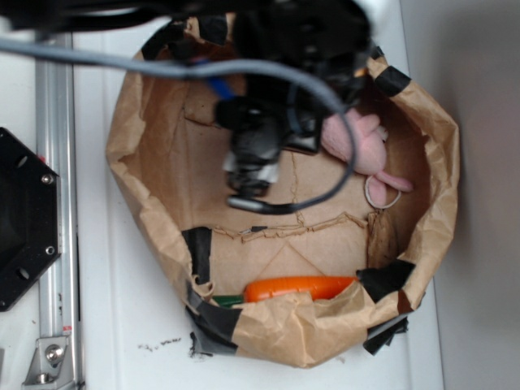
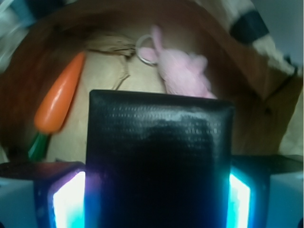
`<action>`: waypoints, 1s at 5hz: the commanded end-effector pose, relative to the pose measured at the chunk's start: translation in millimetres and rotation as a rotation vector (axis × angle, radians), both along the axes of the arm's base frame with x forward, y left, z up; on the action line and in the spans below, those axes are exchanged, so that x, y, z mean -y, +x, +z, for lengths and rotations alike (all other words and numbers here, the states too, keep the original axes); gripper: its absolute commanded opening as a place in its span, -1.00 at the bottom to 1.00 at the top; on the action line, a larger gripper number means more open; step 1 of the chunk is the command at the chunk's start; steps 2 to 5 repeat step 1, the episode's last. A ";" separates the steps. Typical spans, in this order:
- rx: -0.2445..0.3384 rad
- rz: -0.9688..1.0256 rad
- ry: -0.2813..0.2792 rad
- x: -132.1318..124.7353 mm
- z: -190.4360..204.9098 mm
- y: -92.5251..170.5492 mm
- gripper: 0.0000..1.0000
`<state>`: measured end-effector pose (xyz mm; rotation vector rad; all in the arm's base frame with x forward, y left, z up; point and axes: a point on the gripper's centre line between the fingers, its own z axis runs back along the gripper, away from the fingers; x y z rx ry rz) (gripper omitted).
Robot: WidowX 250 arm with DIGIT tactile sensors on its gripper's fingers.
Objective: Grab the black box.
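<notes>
In the wrist view the black box [image 2: 159, 156] fills the middle, a flat black box with rounded edges and a faint gloss. It sits between my two glowing blue-white fingers, the left pad [image 2: 69, 199] and the right pad [image 2: 239, 199], both pressed against its sides. My gripper [image 2: 154, 199] is shut on it, above the paper floor of the bag. In the exterior view the gripper [image 1: 256, 154] is a dark blurred mass inside the bag's upper middle. There the box cannot be told apart from the arm.
The brown paper bag [image 1: 138, 154] with black tape strips walls in everything. A pink plush bunny [image 1: 357, 142] with a key ring [image 1: 382, 193] lies right of the gripper. An orange toy carrot [image 1: 296, 288] lies by the near wall. A black hexagonal plate [image 1: 20, 219] and a metal rail [image 1: 57, 203] stand outside on the left.
</notes>
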<state>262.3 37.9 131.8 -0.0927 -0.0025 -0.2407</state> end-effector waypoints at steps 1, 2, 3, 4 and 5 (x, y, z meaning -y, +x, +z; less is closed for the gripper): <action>-0.081 0.118 -0.119 1.1 8.9 10.8 -1.00; -0.081 0.118 -0.119 1.1 8.9 10.8 -1.00; -0.081 0.118 -0.119 1.1 8.9 10.8 -1.00; -0.081 0.118 -0.119 1.1 8.9 10.8 -1.00; -0.081 0.118 -0.119 1.1 8.9 10.8 -1.00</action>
